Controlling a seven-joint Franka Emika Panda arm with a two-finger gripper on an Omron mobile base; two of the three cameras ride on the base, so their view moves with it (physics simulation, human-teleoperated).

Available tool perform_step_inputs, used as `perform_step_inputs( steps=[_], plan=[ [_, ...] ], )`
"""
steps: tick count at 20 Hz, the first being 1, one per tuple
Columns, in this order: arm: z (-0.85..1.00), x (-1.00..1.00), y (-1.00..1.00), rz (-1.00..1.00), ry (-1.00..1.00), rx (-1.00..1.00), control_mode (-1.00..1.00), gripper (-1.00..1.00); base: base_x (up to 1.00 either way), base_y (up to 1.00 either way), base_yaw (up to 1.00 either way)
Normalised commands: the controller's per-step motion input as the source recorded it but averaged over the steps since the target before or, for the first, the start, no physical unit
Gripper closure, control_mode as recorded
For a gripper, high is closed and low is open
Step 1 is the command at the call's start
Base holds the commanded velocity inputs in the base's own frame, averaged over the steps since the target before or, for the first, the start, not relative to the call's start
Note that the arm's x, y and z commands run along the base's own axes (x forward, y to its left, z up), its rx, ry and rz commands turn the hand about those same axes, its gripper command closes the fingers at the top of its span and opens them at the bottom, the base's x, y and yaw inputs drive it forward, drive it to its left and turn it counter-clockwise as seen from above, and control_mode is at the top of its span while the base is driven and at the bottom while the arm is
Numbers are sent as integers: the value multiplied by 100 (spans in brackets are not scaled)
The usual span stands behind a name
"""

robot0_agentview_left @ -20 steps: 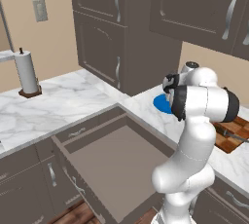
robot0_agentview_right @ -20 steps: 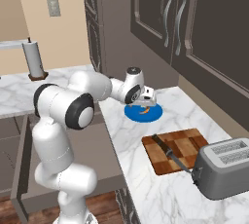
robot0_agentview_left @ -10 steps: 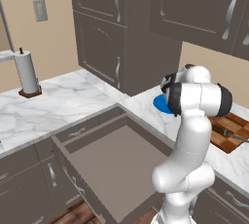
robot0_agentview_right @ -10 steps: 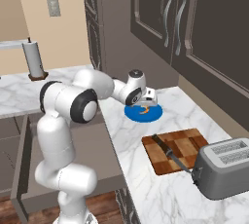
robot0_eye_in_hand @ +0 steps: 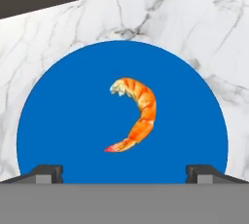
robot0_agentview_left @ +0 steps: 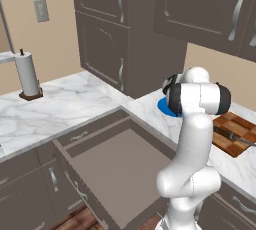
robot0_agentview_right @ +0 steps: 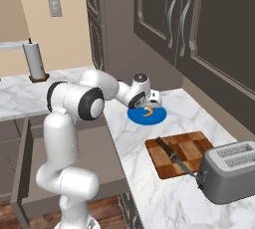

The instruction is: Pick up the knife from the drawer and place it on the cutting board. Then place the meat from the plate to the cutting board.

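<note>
Above the plate [robot0_eye_in_hand: 58,121], claw [robot0_eye_in_hand: 124,172] spread wide, facing meat [robot0_eye_in_hand: 136,116]

The arm [robot0_agentview_left: 192,124] hides little of the plate [robot0_agentview_left: 165,107].

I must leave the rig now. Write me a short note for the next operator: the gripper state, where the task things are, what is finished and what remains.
Gripper: open, holding nothing, poised above the meat.
Meat: lying on the blue plate, on the counter near the corner cabinets.
Knife: lying on the cutting board, which sits beside the toaster.
Drawer: pulled out.
Done: knife is on the board.
Left: lower onto the meat, grasp it, carry it to the cutting board and release it there.
</note>
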Motion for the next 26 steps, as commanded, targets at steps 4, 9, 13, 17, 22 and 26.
perform_step_inputs(
  steps=[4,9,13,17,22,26],
  plan=[
    [-9,30,-10,1,-3,0,-100,-100,0,0,0],
    [0,19,-13,0,0,0,-100,-100,0,0,0],
    [-2,11,-5,0,0,0,-100,-100,0,0,0],
    [-9,16,0,0,0,0,-100,-100,0,0,0],
    [-17,2,0,0,0,0,-100,-100,0,0,0],
    [-25,1,-4,0,0,0,-100,-100,0,0,0]
  ],
)
